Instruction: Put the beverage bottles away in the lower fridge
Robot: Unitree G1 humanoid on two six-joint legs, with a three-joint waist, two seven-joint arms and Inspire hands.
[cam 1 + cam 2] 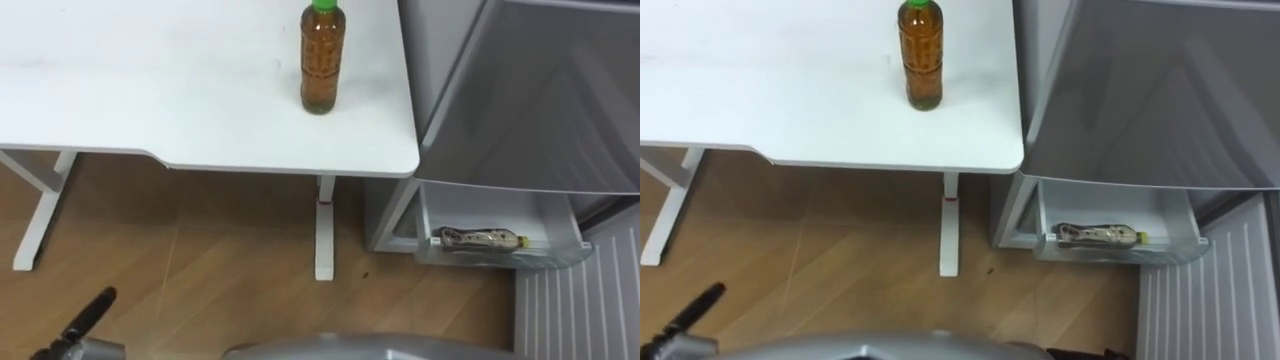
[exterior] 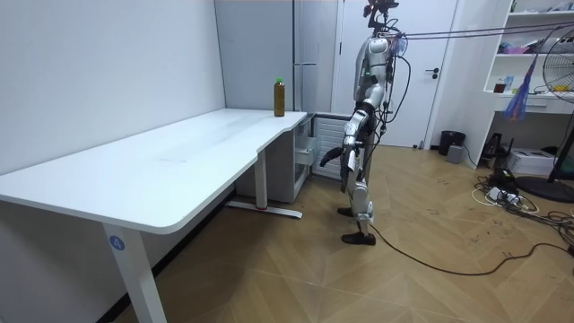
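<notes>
On the white table (image 1: 200, 90), close to the corner that lies beside the fridge (image 1: 530, 100), the drink bottle (image 1: 323, 58) stands upright, filled with amber liquid and topped by a green cap. It stands alone, and nothing touches it. Just right of that corner the grey fridge front rises, and below it a white bin (image 1: 500, 260) of the lower compartment juts out, open at the top. In this bin a second bottle (image 1: 485, 240) lies on its side with its cap pointing right. A ribbed white panel (image 1: 575, 310) shows beside the bin, lower right. Under the table lies a wooden floor (image 1: 200, 260). The left hand (image 1: 88, 308) hangs low at the lower left, well apart from both bottles; it is spread open. In the room view the robot stands upright on the floor, facing the fridge and the table's end.
</notes>
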